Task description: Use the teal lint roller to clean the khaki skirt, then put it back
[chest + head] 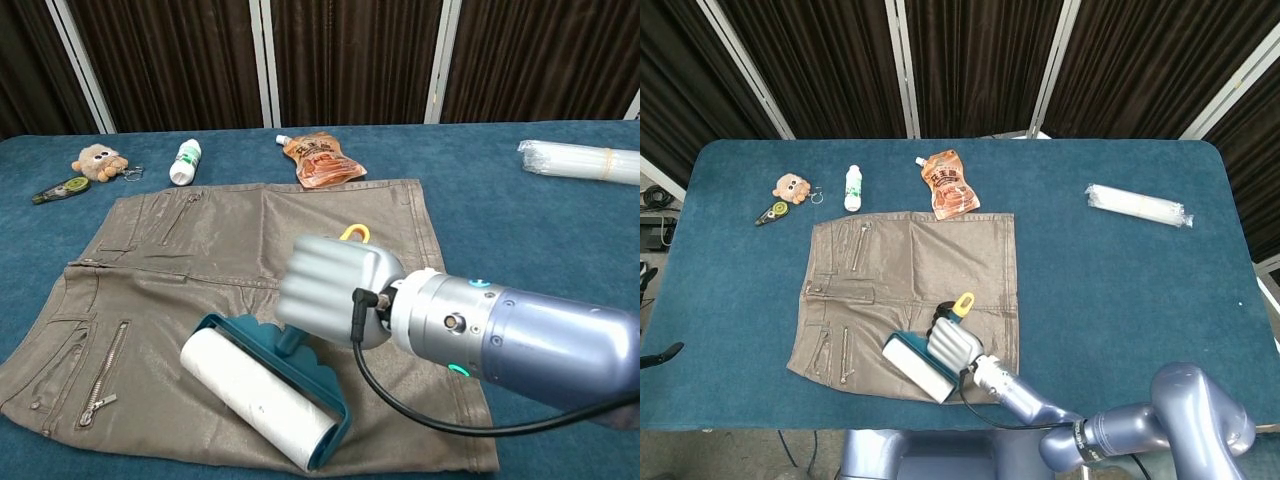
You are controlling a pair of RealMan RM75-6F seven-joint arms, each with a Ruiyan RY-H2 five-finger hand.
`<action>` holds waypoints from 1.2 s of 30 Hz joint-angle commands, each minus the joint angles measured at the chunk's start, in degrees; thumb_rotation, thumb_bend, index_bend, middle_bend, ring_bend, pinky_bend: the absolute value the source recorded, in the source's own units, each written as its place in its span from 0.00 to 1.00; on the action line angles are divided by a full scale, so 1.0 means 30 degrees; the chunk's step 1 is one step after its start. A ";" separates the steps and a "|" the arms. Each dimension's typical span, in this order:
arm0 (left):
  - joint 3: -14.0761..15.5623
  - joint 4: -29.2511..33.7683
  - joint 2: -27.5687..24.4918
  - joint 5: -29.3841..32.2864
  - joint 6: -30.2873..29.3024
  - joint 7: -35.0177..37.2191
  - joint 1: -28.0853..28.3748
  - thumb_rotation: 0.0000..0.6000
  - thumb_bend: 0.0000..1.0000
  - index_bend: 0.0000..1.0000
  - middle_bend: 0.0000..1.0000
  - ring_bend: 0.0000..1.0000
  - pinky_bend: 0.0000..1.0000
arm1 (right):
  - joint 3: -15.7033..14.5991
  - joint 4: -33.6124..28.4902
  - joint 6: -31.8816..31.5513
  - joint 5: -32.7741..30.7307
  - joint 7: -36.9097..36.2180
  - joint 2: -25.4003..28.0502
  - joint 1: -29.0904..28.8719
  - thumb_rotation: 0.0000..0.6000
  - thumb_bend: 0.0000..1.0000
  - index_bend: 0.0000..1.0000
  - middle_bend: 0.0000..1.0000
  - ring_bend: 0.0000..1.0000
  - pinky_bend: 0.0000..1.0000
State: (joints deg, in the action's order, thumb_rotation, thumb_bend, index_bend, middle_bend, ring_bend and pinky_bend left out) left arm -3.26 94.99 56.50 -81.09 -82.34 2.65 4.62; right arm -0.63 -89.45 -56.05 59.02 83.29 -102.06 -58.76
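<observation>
Down at the near edge of the khaki skirt (pixel 910 300), the right hand (pixel 956 345) has its fingers (pixel 325 290) clenched around the handle of the teal lint roller (pixel 265 392), so it's clearly grasping it. The white roll sits flat against the fabric, lying diagonally near the skirt's near hem, a bit right of the middle. In the head view the roller (pixel 917 365) shows just left of the hand, and a yellow loop (pixel 964 301) at the end of the handle pokes out on the far side of the knuckles.

The skirt is spread flat on the blue worktop (pixel 1120 290), waistband on the left, zips showing on the left part.

Along the far side, just beyond the skirt: an orange snack pouch (pixel 949 184) close to the skirt's far edge, a small white bottle (pixel 852 187) with a green label left of it, then a little plush toy (pixel 791 186) and a yellow-green tape dispenser (pixel 771 213) just beside it on the far left. Well apart on the far right lies a clear bag of white straws (pixel 1137 205).

Can't see the left hand in either view.
</observation>
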 commanded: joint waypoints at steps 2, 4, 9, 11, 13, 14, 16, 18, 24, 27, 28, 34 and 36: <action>-0.0010 -0.0062 -0.0058 0.0033 -0.0031 0.0161 -0.0044 1.00 0.00 0.00 0.00 0.00 0.00 | -0.0091 0.0263 -0.0131 -0.0090 0.0135 -0.0031 -0.0068 1.00 1.00 0.47 0.51 0.40 0.39; -0.0010 -0.0085 -0.0066 0.0042 -0.0033 0.0188 -0.0052 1.00 0.00 0.00 0.00 0.00 0.00 | -0.0140 0.0458 -0.0214 -0.0082 0.0157 0.0095 -0.0055 1.00 1.00 0.47 0.51 0.40 0.39; 0.0031 -0.0071 0.0010 -0.0016 -0.0003 -0.0026 -0.0029 1.00 0.00 0.00 0.00 0.00 0.00 | -0.0194 0.1684 -0.0768 -0.0605 -0.0754 0.1461 0.0544 1.00 1.00 0.47 0.51 0.40 0.39; 0.0022 -0.0013 0.0051 -0.0003 -0.0001 -0.0178 -0.0011 1.00 0.00 0.00 0.00 0.00 0.00 | -0.0274 0.2256 -0.0762 -0.0887 -0.1507 0.2173 0.0908 1.00 1.00 0.47 0.51 0.40 0.39; 0.0017 0.0023 0.0083 0.0000 -0.0009 -0.0296 0.0000 1.00 0.00 0.00 0.00 0.00 0.00 | -0.0331 0.2774 -0.0712 -0.1073 -0.2033 0.2595 0.1153 1.00 1.00 0.47 0.51 0.40 0.39; 0.0021 0.0042 0.0104 -0.0001 0.0001 -0.0351 0.0008 1.00 0.00 0.00 0.00 0.00 0.00 | -0.0369 0.3115 -0.0691 -0.1209 -0.2341 0.2813 0.1321 1.00 1.00 0.47 0.51 0.40 0.39; 0.0026 0.0071 0.0143 0.0004 0.0030 -0.0463 0.0030 1.00 0.00 0.00 0.00 0.00 0.00 | -0.0435 0.3766 -0.0598 -0.1500 -0.2992 0.3200 0.1668 1.00 1.00 0.47 0.51 0.40 0.39; 0.0030 0.0101 0.0189 0.0015 0.0071 -0.0597 0.0060 1.00 0.00 0.00 0.00 0.00 0.00 | -0.0483 0.4344 -0.0468 -0.1748 -0.3653 0.3548 0.1998 1.00 1.00 0.47 0.51 0.40 0.39; 0.0060 0.0239 0.0349 0.0001 0.0234 -0.1049 0.0187 1.00 0.00 0.00 0.00 0.00 0.00 | -0.0498 0.5354 -0.0101 -0.2431 -0.5868 0.4590 0.3096 1.00 1.00 0.47 0.51 0.40 0.39; 0.0084 0.0337 0.0402 -0.0048 0.0200 -0.1239 0.0193 1.00 0.00 0.00 0.00 0.00 0.00 | -0.0253 0.5393 0.0043 -0.3103 -0.6855 0.5002 0.3600 1.00 1.00 0.47 0.51 0.41 0.39; 0.0093 0.0371 0.0404 -0.0068 0.0172 -0.1270 0.0184 1.00 0.00 0.00 0.00 0.00 0.00 | -0.0061 0.5236 0.0068 -0.3587 -0.7102 0.5102 0.3759 1.00 1.00 0.47 0.51 0.41 0.39; 0.0138 0.0472 0.0358 -0.0180 0.0066 -0.1243 0.0134 1.00 0.00 0.00 0.00 0.00 0.00 | 0.0476 0.4390 -0.0633 -0.5294 -0.6832 0.5286 0.4113 1.00 0.93 0.42 0.51 0.39 0.41; 0.0173 0.0529 0.0300 -0.0295 -0.0030 -0.1158 0.0090 1.00 0.00 0.00 0.00 0.00 0.00 | 0.0622 0.3871 -0.0932 -0.5819 -0.6749 0.5388 0.4239 1.00 0.61 0.28 0.41 0.31 0.37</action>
State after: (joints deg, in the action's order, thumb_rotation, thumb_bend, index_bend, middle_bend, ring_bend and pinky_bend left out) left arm -2.78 96.53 57.44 -81.93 -82.39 -0.88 4.92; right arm 0.71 -76.81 -58.14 42.56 62.78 -86.25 -46.51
